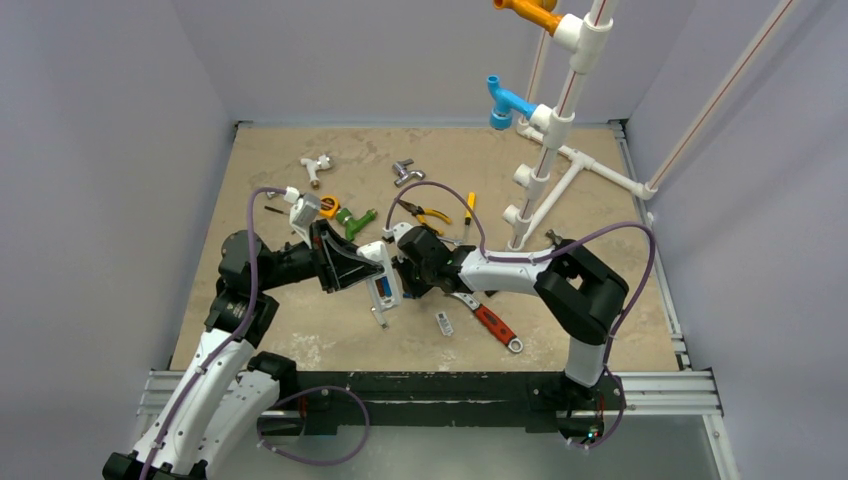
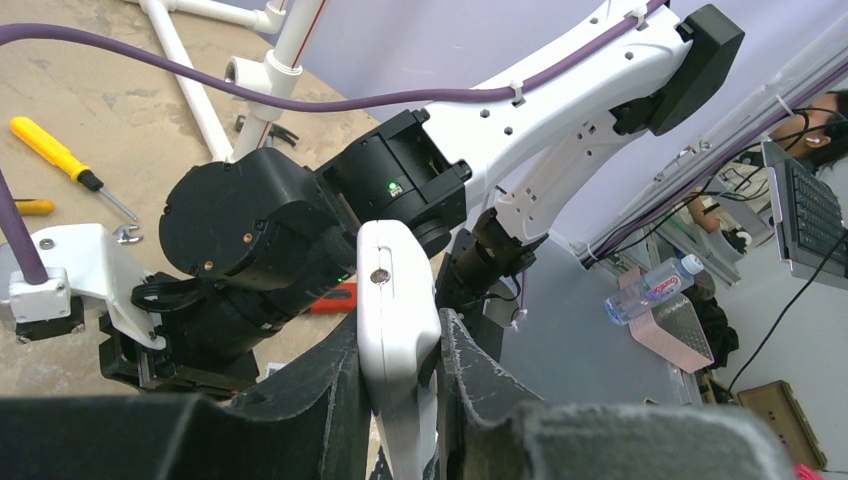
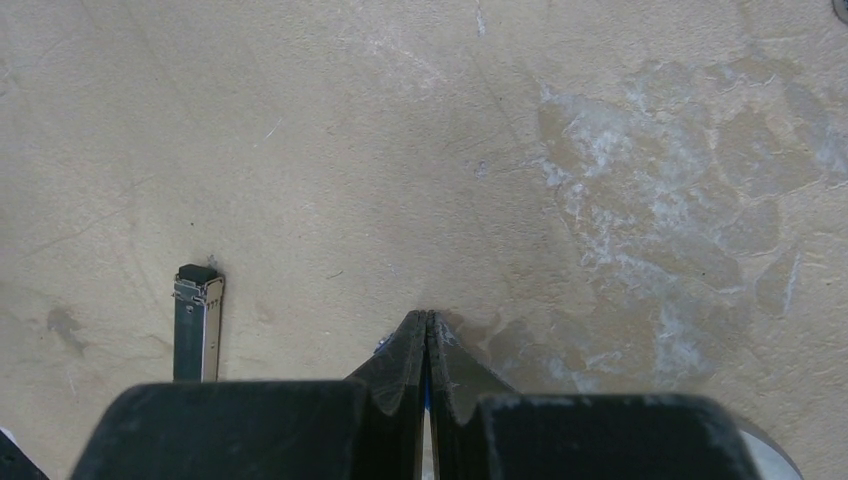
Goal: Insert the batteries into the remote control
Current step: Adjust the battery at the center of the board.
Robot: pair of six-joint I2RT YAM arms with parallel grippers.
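Observation:
My left gripper [image 1: 370,272] [image 2: 400,335] is shut on the white remote control [image 1: 380,270] [image 2: 393,290] and holds it on edge above the table's middle. A blue battery shows in its back recess in the top view. My right gripper [image 1: 404,284] [image 3: 427,316] is just over the table, well below the remote, its jaws closed tip to tip. In the right wrist view a thin blue sliver [image 3: 426,390] shows in the gap behind the tips; I cannot tell whether it is held.
A small silvery metal piece [image 1: 444,323] [image 3: 197,320] and a red-handled wrench [image 1: 492,325] lie just right of the grippers. Yellow-handled pliers [image 1: 430,213], a yellow screwdriver [image 1: 468,208] [image 2: 50,150] and a green part [image 1: 355,222] lie behind. A white pipe frame [image 1: 545,170] stands at back right.

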